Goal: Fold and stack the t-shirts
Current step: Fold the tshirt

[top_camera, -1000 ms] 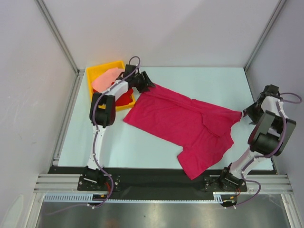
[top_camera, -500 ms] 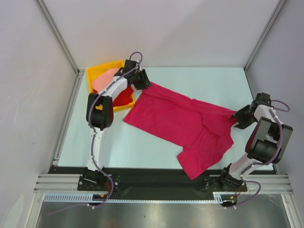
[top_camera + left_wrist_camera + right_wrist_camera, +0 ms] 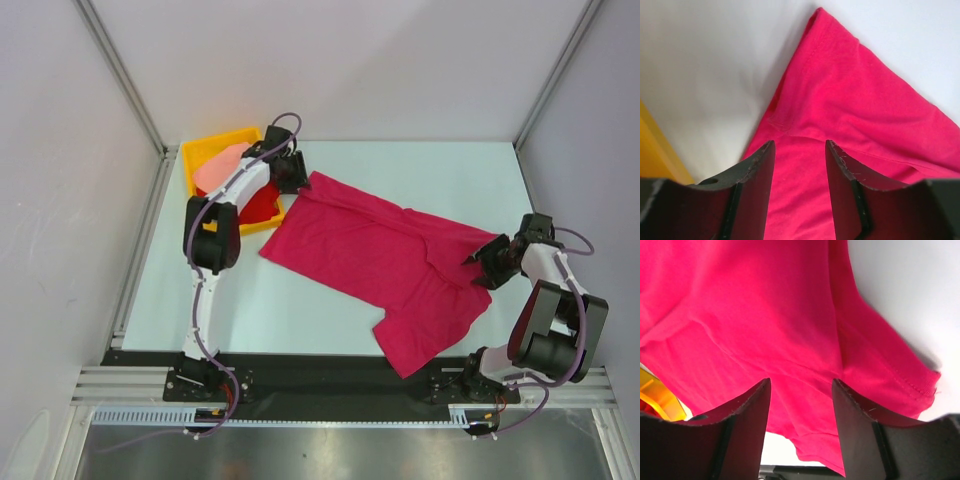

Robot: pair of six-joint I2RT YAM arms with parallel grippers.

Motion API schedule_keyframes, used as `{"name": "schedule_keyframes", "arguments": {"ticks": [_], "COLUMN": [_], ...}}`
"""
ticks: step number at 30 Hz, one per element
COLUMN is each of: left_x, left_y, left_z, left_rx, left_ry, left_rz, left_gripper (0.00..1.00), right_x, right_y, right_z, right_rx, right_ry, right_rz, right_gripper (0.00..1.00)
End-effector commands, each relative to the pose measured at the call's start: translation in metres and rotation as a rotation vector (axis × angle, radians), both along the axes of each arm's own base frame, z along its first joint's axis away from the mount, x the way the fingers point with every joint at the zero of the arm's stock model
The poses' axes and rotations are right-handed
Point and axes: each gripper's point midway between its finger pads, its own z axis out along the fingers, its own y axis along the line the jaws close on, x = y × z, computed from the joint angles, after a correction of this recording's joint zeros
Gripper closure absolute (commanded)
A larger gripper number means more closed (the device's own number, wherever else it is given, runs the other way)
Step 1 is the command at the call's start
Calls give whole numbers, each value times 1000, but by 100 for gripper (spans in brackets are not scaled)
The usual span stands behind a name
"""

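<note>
Magenta t-shirt (image 3: 380, 255) beneath left gripper (image 3: 800, 145) and right gripper (image 3: 801, 382), both parted, seemingly gripping nothing.

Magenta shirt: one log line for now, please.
magenta shirt spread on table | left hand open at far-left corner | right hand open at right edge | far side folded over

Brightness: the top view is lit evenly and brightly, seemingly from overhead; the magenta-crimson t-shirt (image 3: 380, 255) is rendered saturated and without glare.
Shadows: only thin, soft shadows are seen along the t-shirt's edges; a greyer patch is cast just beside its hem in the right wrist view.
Focus: the t-shirt's stitching is resolved clearly in both wrist views.
Exposure: the table (image 3: 705, 60) beside the t-shirt is washed almost white there.
</note>
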Motion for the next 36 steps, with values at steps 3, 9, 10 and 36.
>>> {"name": "schedule_keyframes", "arguments": {"ticks": [3, 9, 10, 36], "left_x": [12, 12, 12, 17], "left_y": [4, 3, 5, 10], "left_z": [5, 1, 1, -12], "left_rx": [50, 60, 72, 159], "left_ry": [-45, -44, -47, -45], "left_rz": [-9, -22, -16, -7], "left_gripper": [51, 54, 54, 50], "right_x": [-15, -22, -23, -20], "right_y": [15, 6, 6, 8], "right_z": [-3, -5, -8, -28], "right_rx": [55, 3, 3, 36], "right_ry": [26, 65, 69, 102], "right_rz": [9, 34, 32, 9], "right_gripper": [45, 49, 49, 85]}}
